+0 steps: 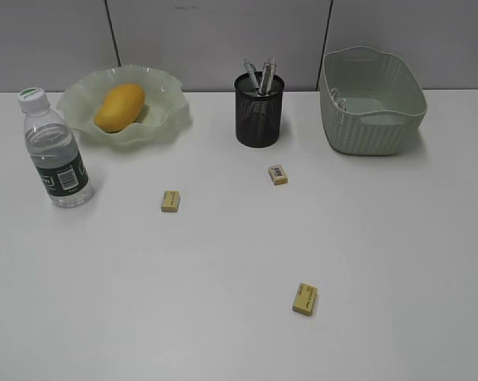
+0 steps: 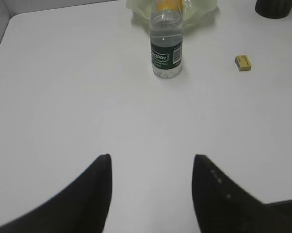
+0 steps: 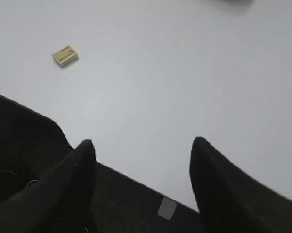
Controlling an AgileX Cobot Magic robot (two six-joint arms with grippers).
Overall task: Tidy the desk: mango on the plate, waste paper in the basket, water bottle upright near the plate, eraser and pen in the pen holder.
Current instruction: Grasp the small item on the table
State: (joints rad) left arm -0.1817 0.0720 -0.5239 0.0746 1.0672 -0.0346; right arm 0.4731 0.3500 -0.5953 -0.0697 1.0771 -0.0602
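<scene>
White counter (image 1: 223, 317), mango (image 1: 119, 107) on plate (image 1: 167, 119) at back left, bottle (image 1: 55, 151) upright beside, three erasers (image 1: 170, 201) loose, left tool (image 2: 151, 162) and right tool (image 3: 141, 148) open, empty.

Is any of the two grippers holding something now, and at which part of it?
Nothing is held. The left gripper and the right gripper are both open, with only bare desk between their fingers.

Mango (image 1: 119, 107) on plate (image 1: 163, 119); water bottle (image 1: 55, 151) upright left of it.
</scene>
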